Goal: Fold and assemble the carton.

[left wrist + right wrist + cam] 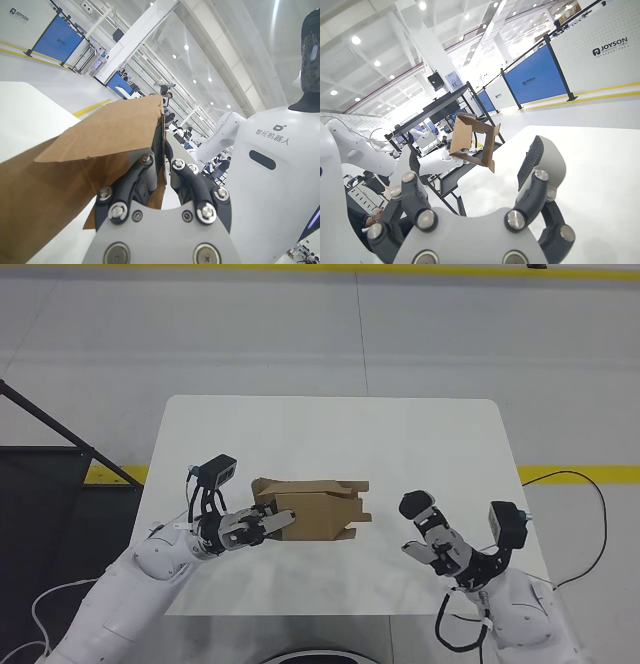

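One carton [315, 511], one table [330, 434], two tools: left tool [285, 521], right tool [412, 529].

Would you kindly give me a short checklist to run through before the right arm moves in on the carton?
1. Left gripper shut on the carton wall: ok.
2. Carton opened into a square tube: ok.
3. Right gripper open, apart from the carton: ok.
4. End flaps folded in: not ok, they stand open.
5. Carton resting on the table: no, it is held in the air.

Left tool [283, 521] clamps carton [322, 511]; right tool [416, 529] spread.
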`<act>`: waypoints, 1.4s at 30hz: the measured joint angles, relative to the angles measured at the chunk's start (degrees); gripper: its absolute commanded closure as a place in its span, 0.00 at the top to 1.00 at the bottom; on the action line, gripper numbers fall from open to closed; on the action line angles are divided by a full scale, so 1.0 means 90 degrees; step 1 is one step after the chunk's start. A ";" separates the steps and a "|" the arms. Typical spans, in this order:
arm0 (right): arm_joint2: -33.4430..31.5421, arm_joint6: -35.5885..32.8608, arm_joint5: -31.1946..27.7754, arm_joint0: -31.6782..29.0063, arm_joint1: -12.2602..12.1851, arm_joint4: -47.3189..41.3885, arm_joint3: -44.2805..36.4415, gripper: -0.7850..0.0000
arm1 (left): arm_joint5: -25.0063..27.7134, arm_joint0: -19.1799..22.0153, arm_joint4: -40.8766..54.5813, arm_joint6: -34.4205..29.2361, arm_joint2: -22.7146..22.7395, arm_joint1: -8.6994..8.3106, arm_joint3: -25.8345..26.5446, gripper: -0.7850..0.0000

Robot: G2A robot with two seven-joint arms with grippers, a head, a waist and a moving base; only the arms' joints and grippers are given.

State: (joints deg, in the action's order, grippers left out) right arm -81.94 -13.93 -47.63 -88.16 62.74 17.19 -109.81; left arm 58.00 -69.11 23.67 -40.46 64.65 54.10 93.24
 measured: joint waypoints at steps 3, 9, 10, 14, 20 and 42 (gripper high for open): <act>0.0101 -0.0130 0.0169 0.0014 -0.0001 -0.0229 -0.0020 1.00 | -0.0109 -0.0034 -0.0071 0.0063 -0.0013 0.0010 0.0065 0.00; 0.0283 -0.0853 0.0126 0.0187 -0.0053 -0.1099 0.0073 1.00 | -0.0113 -0.0138 -0.0294 0.0272 -0.0051 0.0055 0.0045 0.00; 0.0293 -0.0985 0.0073 0.0206 -0.0066 -0.1257 0.0084 1.00 | -0.0100 -0.0145 -0.0304 0.0290 -0.0058 0.0061 0.0031 0.00; 0.0266 -0.1650 -0.0312 0.0205 -0.0151 -0.2076 0.0098 1.00 | -0.0071 -0.0148 -0.0386 0.0308 -0.0093 0.0084 -0.0033 0.00; 0.0142 -0.2396 -0.0524 0.0090 -0.0267 -0.2756 -0.0048 1.00 | -0.0004 -0.0127 -0.0472 0.0360 -0.0124 0.0116 -0.0050 0.00; 0.0353 -0.2888 0.0221 0.0270 -0.0369 -0.2919 -0.0225 1.00 | 0.0000 -0.0131 -0.0606 0.0368 -0.0143 0.0166 -0.0055 0.00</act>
State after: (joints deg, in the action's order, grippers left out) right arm -78.76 -39.92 -45.64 -85.72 59.42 -9.08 -111.83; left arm 58.00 -70.28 18.22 -37.15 63.36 55.59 92.74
